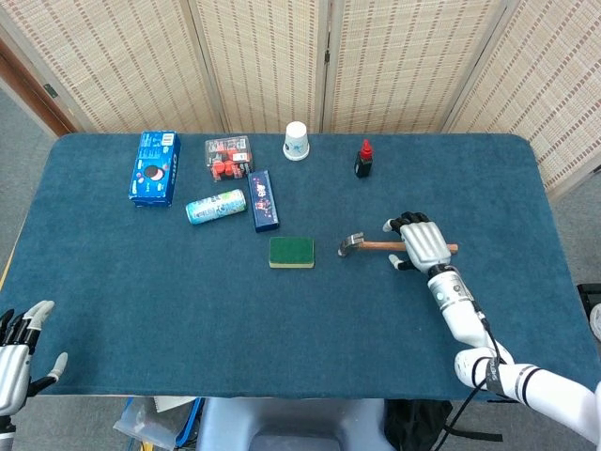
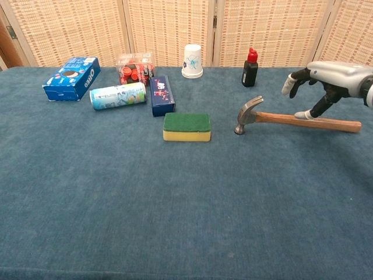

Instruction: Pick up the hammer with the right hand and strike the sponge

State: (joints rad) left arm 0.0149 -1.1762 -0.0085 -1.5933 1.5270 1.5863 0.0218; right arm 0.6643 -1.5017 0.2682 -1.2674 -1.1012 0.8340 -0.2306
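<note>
A hammer (image 1: 376, 246) (image 2: 280, 119) with a steel head and a wooden handle lies on the blue table, its head pointing left. A green-topped yellow sponge (image 1: 291, 252) (image 2: 186, 126) sits just left of the hammer head. My right hand (image 1: 420, 242) (image 2: 326, 79) hovers over the middle of the handle, fingers spread and curved down, thumb tip near the wood, holding nothing. My left hand (image 1: 17, 349) shows at the bottom left edge of the head view, fingers apart and empty.
Along the far side stand a blue cookie box (image 1: 154, 167), a lying can (image 1: 215, 207), a clear box of red items (image 1: 228, 156), a dark blue pack (image 1: 264, 200), a white cup (image 1: 297, 141) and a black bottle with a red cap (image 1: 363, 160).
</note>
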